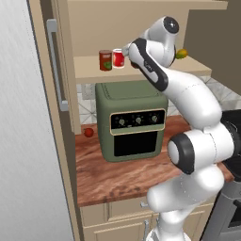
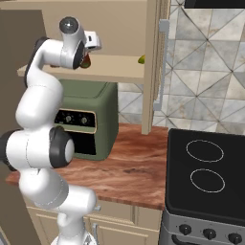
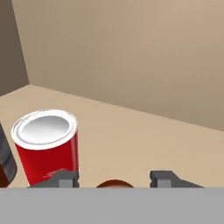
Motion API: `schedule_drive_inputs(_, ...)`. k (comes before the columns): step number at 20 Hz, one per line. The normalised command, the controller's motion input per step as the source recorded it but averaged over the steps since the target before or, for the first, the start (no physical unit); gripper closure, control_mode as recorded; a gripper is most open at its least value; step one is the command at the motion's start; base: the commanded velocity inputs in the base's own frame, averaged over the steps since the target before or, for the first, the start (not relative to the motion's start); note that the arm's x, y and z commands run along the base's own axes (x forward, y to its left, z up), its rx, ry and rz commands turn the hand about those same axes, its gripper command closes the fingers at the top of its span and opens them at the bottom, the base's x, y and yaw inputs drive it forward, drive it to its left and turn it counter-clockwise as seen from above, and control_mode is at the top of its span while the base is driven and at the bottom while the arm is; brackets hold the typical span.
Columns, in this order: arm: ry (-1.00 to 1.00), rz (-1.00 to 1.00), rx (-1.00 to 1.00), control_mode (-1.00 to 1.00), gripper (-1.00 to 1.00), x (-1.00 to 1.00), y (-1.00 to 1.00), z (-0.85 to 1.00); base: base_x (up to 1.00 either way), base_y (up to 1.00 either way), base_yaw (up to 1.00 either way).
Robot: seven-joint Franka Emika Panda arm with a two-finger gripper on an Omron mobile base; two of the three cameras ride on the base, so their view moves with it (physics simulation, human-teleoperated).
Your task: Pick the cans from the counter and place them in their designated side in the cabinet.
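Three cans stand upright on the cabinet (image 1: 141, 68) shelf, the bright red can (image 1: 118, 58) just beside the brown-red can (image 1: 106, 60), which is nearer the open door (image 1: 59, 66). In the hand view the gripper (image 3: 114, 178) sits beside the red can with its jaws spread and a third can between them. Below, a green oven (image 1: 134, 120) rests on the wooden counter (image 1: 117, 176), a small red fruit (image 1: 88, 132) next to it
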Motion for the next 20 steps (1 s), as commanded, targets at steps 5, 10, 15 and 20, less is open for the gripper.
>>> schedule_drive_inputs(5, 0.02, 0.0, 0.0, -1.0, -1.0, 0.14, 0.06, -0.2, 0.0, 0.0, 0.0)
schedule_drive_inputs(10, 0.0, 0.01, 0.0, -1.0, -1.0, 0.13, 0.02, -0.1, 0.0, 0.0, 0.0)
schedule_drive_inputs(15, -0.05, 0.03, 0.0, -1.0, -1.0, 0.1, 0.0, -0.02, 0.0, 0.0, 0.0)
schedule_drive_inputs(20, -0.07, 0.04, 0.0, -1.0, -1.0, 0.05, 0.0, 0.0, 0.0, 0.0, 0.0)
